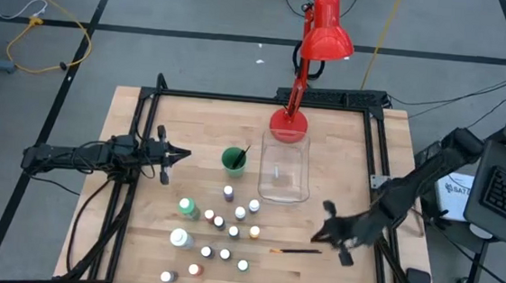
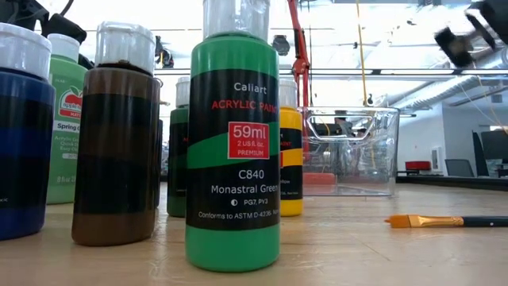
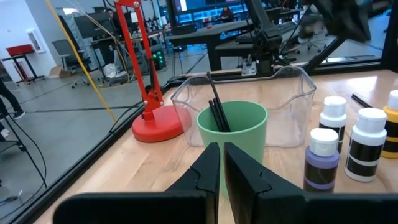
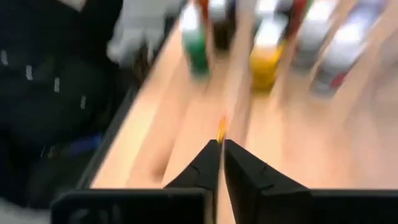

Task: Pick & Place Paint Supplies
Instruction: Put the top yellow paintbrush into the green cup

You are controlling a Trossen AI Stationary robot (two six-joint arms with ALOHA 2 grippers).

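Several white-capped paint bottles (image 1: 219,234) stand upright on their bases on the wooden table's near middle; a green one (image 2: 234,143) is closest in the low view. One orange-tipped brush (image 1: 294,250) lies flat on the table right of them. A green cup (image 1: 233,161) holds dark brush handles (image 3: 216,109). My right gripper (image 1: 320,235) hovers shut just above and right of the lying brush, whose tip (image 4: 221,127) shows ahead of its fingers. My left gripper (image 3: 221,158) waits shut at the table's left, pointing level at the cup.
A clear rectangular bin (image 1: 285,171) stands right of the cup, with a red desk lamp (image 1: 320,38) on its round base behind it. A black metal frame (image 1: 145,133) runs along the table's edges. Bare wood lies between the bin and the lying brush.
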